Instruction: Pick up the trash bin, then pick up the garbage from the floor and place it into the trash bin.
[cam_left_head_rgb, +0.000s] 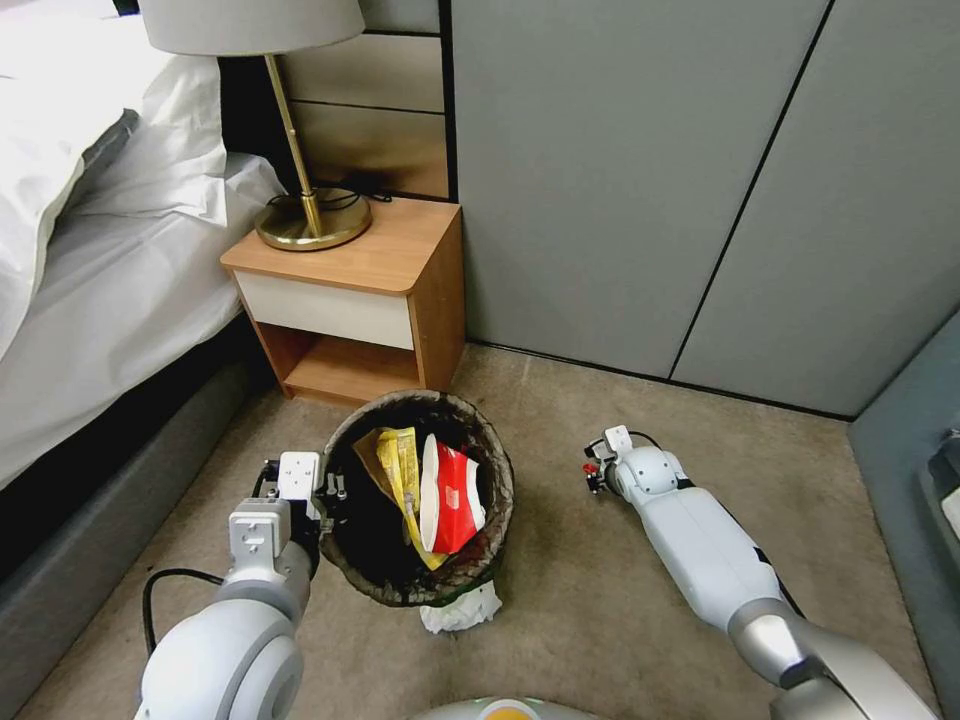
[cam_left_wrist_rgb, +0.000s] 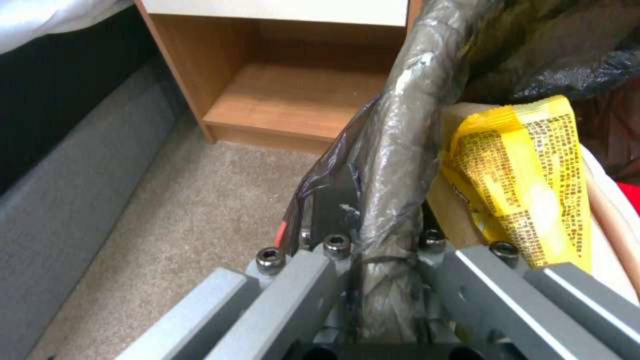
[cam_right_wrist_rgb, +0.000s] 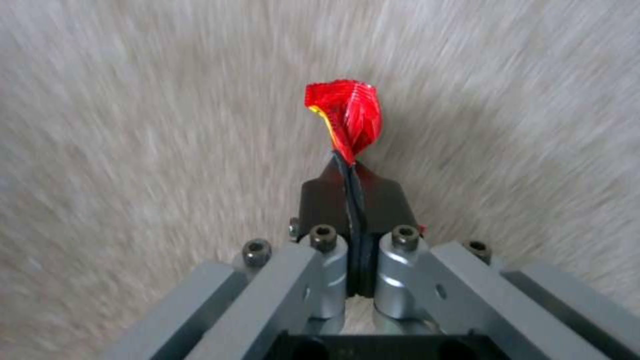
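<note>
Red wrapper (cam_right_wrist_rgb: 347, 120) clamped in my right gripper (cam_right_wrist_rgb: 351, 172) jaws; left gripper (cam_left_wrist_rgb: 373, 245) jaws clamp trash bin (cam_left_head_rgb: 420, 495) rim. Next: carry wrapper over bin.

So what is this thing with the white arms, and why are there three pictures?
It is a robot with two arms, tidying a bedroom. The wide picture is from a camera on its head, looking down at the carpet. The other two come from cameras on its wrists.

Its left gripper pinches the rim of the bin, which is lined with a dark bag. Inside are a yellow wrapper and a red-and-white cup. White paper lies on the carpet beside the bin.

Its right gripper hangs over the carpet, shut on a small red wrapper.

Behind are a nightstand with a lamp, and a bed.
</note>
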